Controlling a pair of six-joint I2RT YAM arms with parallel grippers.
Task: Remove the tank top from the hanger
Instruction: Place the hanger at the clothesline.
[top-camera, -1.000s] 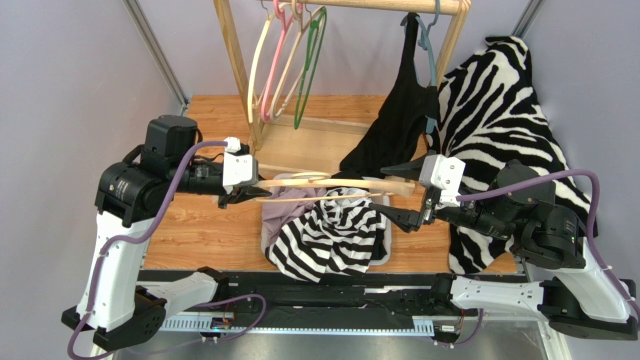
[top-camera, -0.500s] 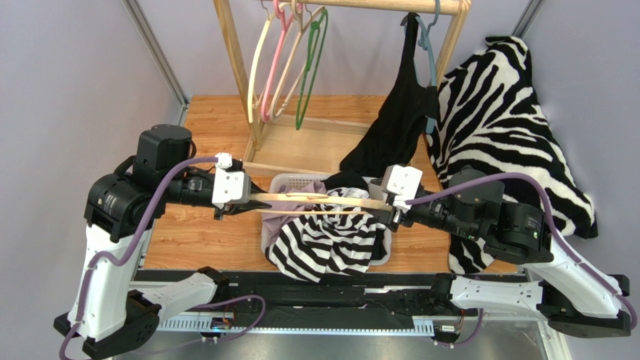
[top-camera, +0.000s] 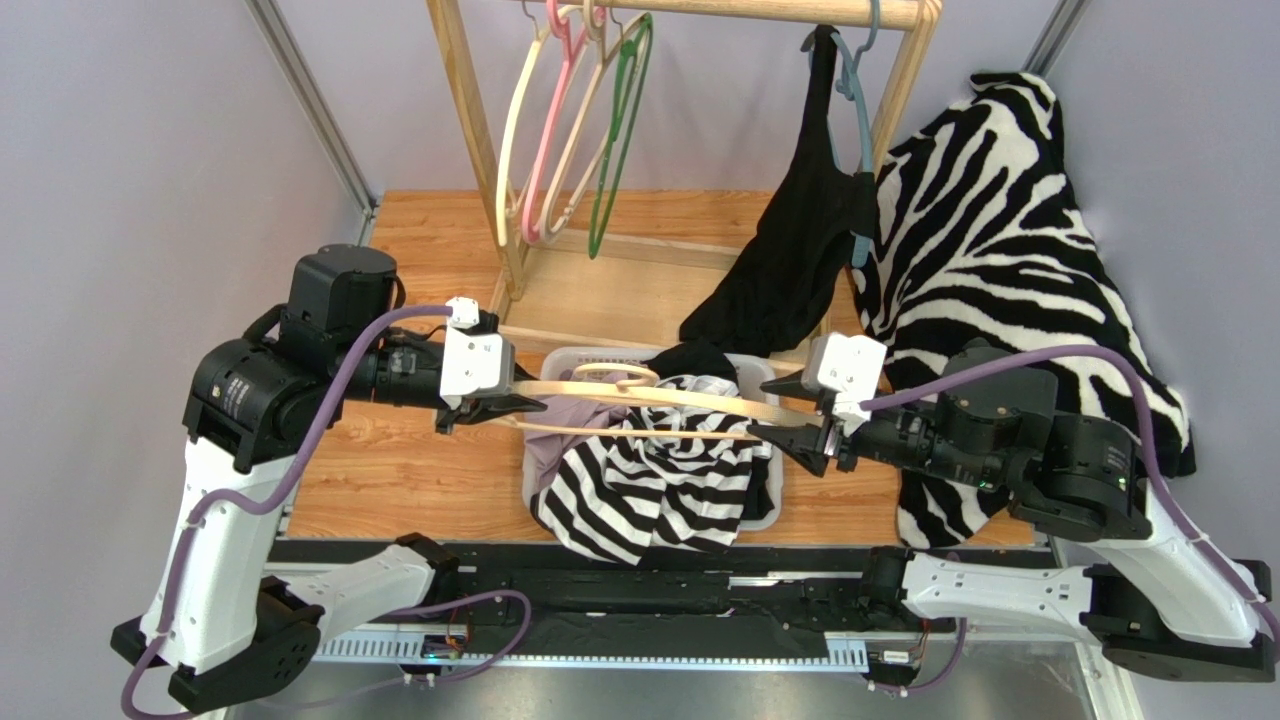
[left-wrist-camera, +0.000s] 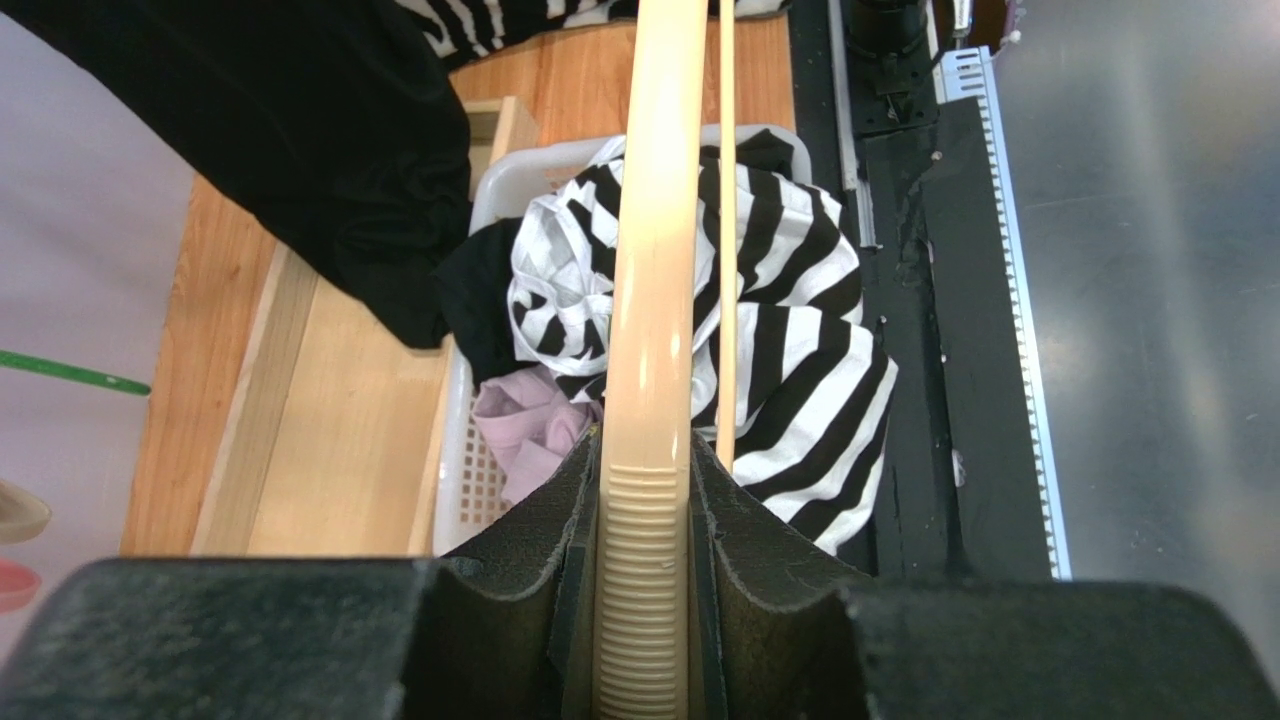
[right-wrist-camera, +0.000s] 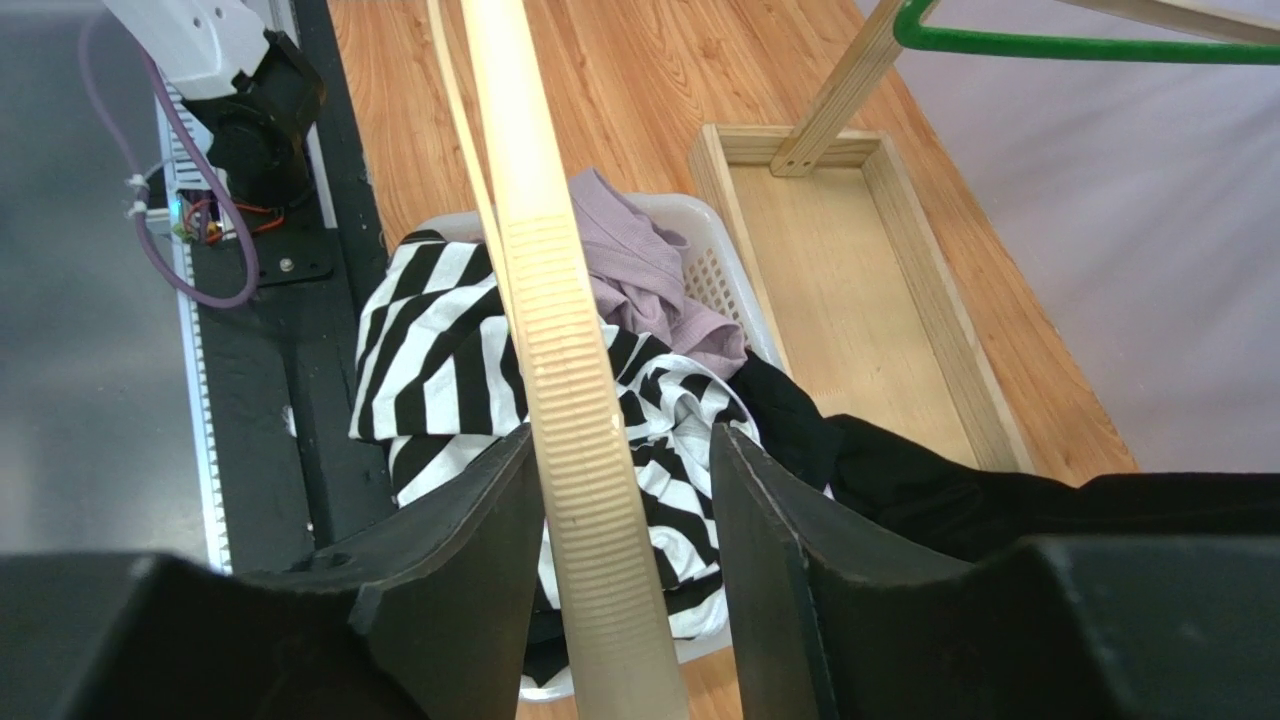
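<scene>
The hanger (top-camera: 646, 398) spans level between the left pincer (top-camera: 504, 402), clamped on one end, and the right pincer (top-camera: 804, 428), whose jaws straddle the other end with a gap. It bars the way straight down into the basket (top-camera: 556, 360), itself heaped with striped clothing (top-camera: 661, 480) spilling over its near rim. Behind, the rack post (top-camera: 473, 135), the hung hangers (top-camera: 576, 135) and a black garment (top-camera: 789, 255) close off the far side. Zebra cloth (top-camera: 992, 210) covers the right. Bare table (top-camera: 391, 465) lies free left of the basket.
</scene>
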